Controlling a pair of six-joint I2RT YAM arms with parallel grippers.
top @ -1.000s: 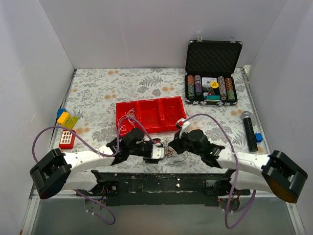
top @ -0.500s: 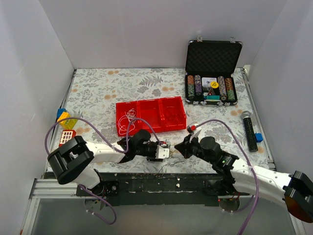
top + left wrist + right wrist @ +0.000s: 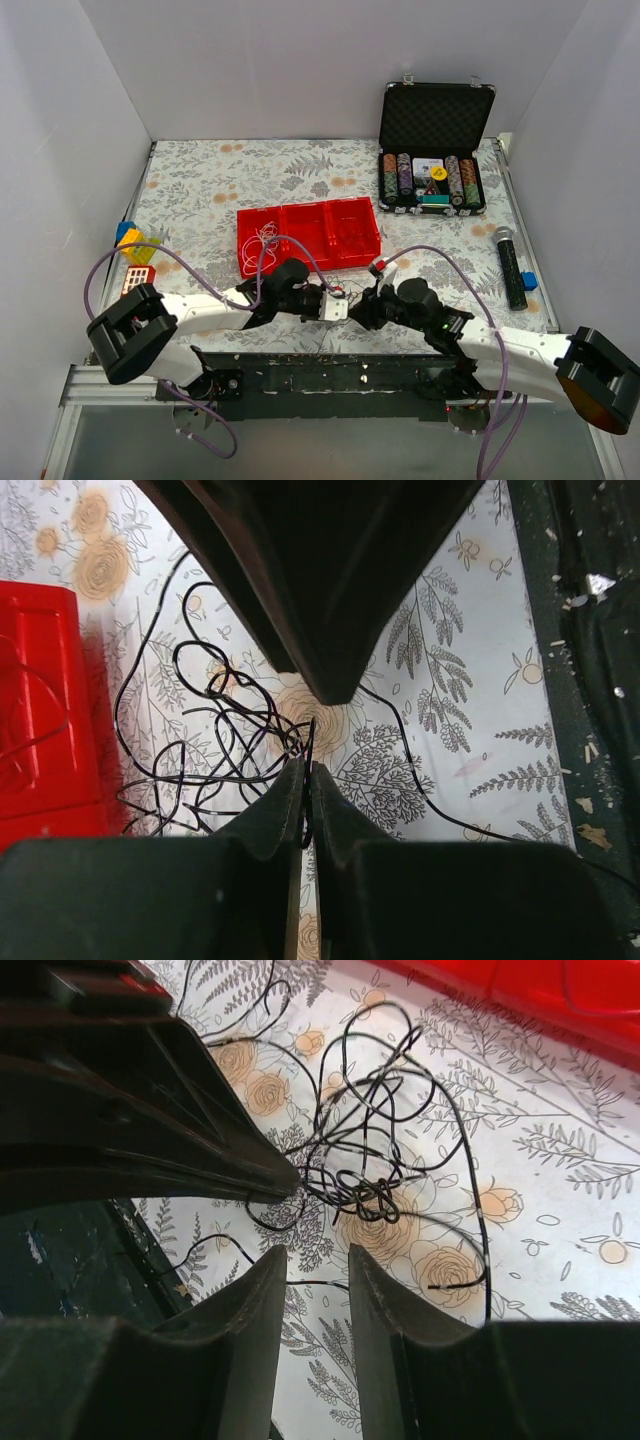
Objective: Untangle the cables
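cables [image 3: 365, 1175]: loose knot of thin black strands on the floral tabletop [image 3: 200, 185], near its front edge. it lies just in front of the red tray [image 3: 308, 262] and between the two grippers. loops spread out from a denser clump. one long strand trails off toward the dark front rail [image 3: 590, 680].

left gripper [image 3: 306, 772]: jaws closed tip to tip. a black strand from the knot runs straight into the seam at the tips and looks pinched there. the rest of the knot lies on the tabletop on the tray side of the tips.

right gripper [image 3: 313, 1260]: jaws apart, a plain gap between the two fingers [image 3: 250, 1310], nothing held in it. they hang low over the tabletop just short of the knot. a single strand on the cloth crosses beneath the gap.

the two grippers point tip toward tip, very close; cannot tell whether they touch.

red tray: three compartments. the left one holds a curl of white strands [image 3: 265, 240]. contents of the others too fine to make out.

elsewhere:
- open black case [image 3: 437, 115] with rows of poker chips [image 3: 400, 178], far right corner
- black microphone [image 3: 510, 265] along the right edge, small blue block [image 3: 529, 281] just beside it
- coloured toy bricks [image 3: 135, 245] at the left edge
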